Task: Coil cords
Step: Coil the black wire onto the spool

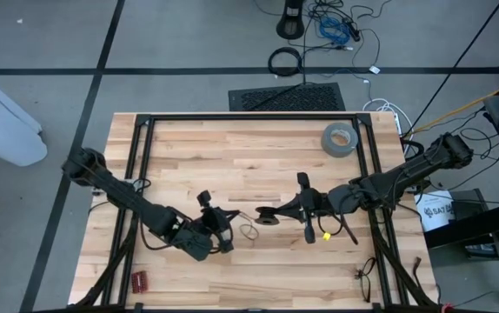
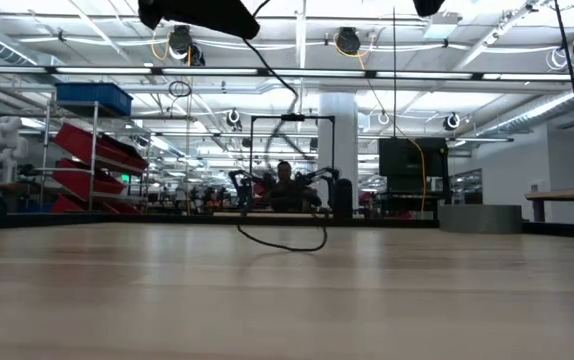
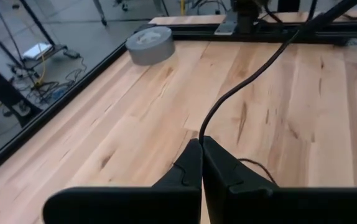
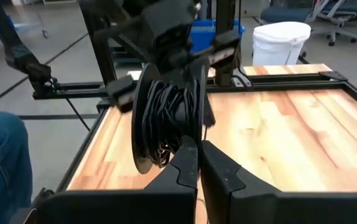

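Observation:
The cord is a very thin black wire. In the low view it hangs down from above and ends in a slack loop [image 2: 285,238] lying on the wooden table, and the same loop [image 1: 249,232] shows between the two grippers in the high view. My left gripper [image 3: 201,144] is near the table's middle [image 1: 229,238], shut on the cord. My right gripper [image 1: 265,216] faces it from the right, fingers shut [image 4: 197,148]. Held in its fingertips is a dark spool of wound cable [image 4: 163,121]. My left gripper pinches the cord [image 3: 201,134] between its two fingertips. The fingers slant down toward the table and lie roughly along the cord. From the pinch, the cord rises clear of the table in a smooth curve toward the far right [image 3: 272,56]. My right gripper: it holds the spool of wound cable.
A grey tape roll [image 1: 339,139] lies at the far right of the table. Black frame rails [image 1: 145,156] border the tabletop. A small yellow piece [image 1: 326,235] is under the right arm, and a small red item [image 1: 138,280] lies near the front left. A person's leg [image 4: 1,162] shows beyond the table.

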Action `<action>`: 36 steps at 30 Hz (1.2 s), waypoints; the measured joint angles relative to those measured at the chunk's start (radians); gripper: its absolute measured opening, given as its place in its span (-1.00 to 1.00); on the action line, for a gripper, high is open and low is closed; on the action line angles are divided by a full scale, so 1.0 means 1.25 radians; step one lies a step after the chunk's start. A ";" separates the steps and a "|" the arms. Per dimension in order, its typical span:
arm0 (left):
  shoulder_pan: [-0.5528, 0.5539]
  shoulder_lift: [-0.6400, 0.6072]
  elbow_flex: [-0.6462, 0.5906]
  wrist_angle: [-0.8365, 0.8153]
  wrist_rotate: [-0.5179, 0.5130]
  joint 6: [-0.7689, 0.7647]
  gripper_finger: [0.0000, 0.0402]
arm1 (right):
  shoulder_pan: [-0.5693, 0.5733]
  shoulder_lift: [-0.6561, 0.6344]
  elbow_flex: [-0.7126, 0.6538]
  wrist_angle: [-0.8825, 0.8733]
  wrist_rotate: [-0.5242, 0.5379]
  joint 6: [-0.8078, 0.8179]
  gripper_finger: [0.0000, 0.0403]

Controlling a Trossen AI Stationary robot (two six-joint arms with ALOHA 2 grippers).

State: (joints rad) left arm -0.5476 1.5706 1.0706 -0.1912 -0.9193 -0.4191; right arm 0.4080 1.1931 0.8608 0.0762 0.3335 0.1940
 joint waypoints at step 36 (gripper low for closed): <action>0.034 -0.127 0.043 -0.023 0.116 0.032 -1.00 | -0.027 0.104 0.000 -0.033 0.179 -0.080 -1.00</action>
State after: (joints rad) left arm -0.5048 1.4113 1.1240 -0.2195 -0.7748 -0.3793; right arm 0.3744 1.3229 0.8612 0.0351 0.5577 0.0938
